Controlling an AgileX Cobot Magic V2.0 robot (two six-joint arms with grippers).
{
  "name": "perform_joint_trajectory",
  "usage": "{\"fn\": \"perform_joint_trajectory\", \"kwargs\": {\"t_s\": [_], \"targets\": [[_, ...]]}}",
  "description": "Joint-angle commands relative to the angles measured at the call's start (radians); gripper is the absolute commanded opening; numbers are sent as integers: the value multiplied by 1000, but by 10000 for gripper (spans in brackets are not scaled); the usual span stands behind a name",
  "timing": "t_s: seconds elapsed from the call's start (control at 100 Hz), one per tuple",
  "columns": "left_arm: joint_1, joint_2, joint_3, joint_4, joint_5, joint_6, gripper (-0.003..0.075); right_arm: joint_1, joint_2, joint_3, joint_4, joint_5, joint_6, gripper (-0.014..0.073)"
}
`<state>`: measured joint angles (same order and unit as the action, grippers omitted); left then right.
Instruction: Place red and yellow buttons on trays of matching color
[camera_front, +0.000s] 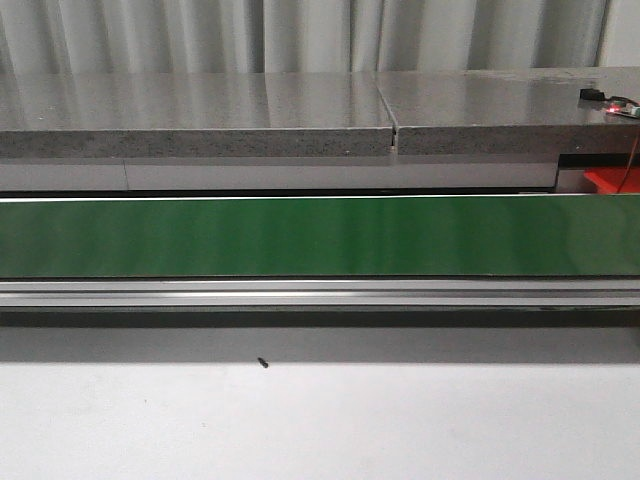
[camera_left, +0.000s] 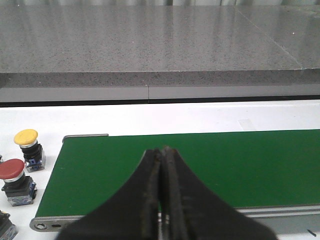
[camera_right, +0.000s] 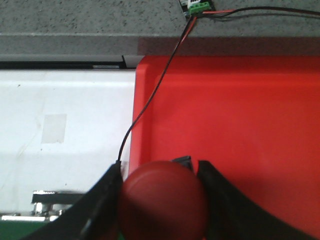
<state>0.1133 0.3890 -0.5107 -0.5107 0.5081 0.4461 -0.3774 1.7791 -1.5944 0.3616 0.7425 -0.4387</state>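
Grip, right: my right gripper (camera_right: 159, 200) is clamped on a red button (camera_right: 162, 199), held over the red tray (camera_right: 240, 125) so colours match before I let go.
Grip, left: my left gripper (camera_left: 162, 195) is closed on nothing, parked above the green belt (camera_left: 225, 165).
Waiting: a yellow button (camera_left: 27, 142) and another red button (camera_left: 14, 177) stand beside the belt's end.
Surface: white table (camera_front: 320, 420), grey stone ledge (camera_front: 200, 115), pale curtain (camera_front: 300, 35) behind.

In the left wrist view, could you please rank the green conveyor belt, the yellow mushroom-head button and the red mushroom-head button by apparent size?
1. Green conveyor belt, by far the largest.
2. Red mushroom-head button and yellow mushroom-head button: alike. The red one looks slightly larger, but it is nearer the camera.
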Motion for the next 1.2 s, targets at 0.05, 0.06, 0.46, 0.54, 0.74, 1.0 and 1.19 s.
{"fn": "perform_joint_trajectory", "kwargs": {"t_s": [0.05, 0.06, 0.46, 0.54, 0.74, 1.0, 1.19], "targets": [[-7, 7, -25, -20, -70, -2, -20, -7, 44, -147, 31, -12, -2, 195], [-7, 7, -25, -20, -70, -2, -20, -7, 54, -153, 31, -8, -2, 195], [-7, 7, -25, -20, -70, -2, -20, -7, 291, -342, 58, 41, -2, 195], [-7, 7, -25, -20, -70, -2, -20, -7, 315, -355, 70, 41, -2, 195], [-7, 7, -25, -20, -70, -2, -20, -7, 370, -356, 86, 39, -2, 195], [-7, 7, -25, -20, -70, -2, -20, -7, 406, -356, 116, 38, -2, 195], [-7, 7, -25, -20, -70, -2, -20, -7, 413, -356, 116, 37, -2, 195]]}}
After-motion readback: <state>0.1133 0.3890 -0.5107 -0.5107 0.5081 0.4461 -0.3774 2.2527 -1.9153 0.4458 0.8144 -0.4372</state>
